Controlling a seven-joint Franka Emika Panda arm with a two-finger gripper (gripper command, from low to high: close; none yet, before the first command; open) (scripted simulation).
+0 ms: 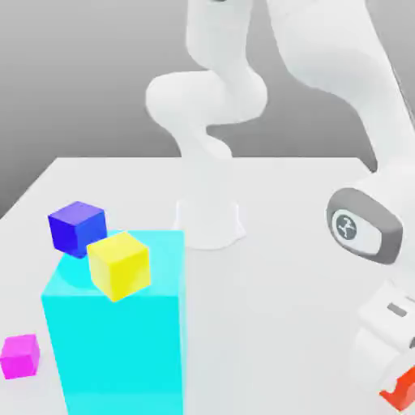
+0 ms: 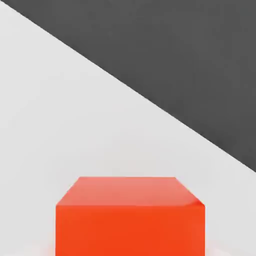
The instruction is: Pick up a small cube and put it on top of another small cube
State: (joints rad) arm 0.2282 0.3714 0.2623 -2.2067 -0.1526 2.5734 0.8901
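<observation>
**Bystanders on the white table**

A tall cyan block (image 1: 121, 340) stands toward the exterior view's left of the white table (image 1: 267, 308). A yellow cube (image 1: 119, 265) sits on its top, a blue cube (image 1: 77, 228) just behind that, edges overlapping.

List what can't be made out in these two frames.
- Small red-orange cube: exterior view, cut off by the frame's corner and partly covered by the white arm.
- Same cube: hand view, its lower part cut off by the frame edge.
- Tall cyan block: exterior view, base cut off by the lower edge.
</observation>
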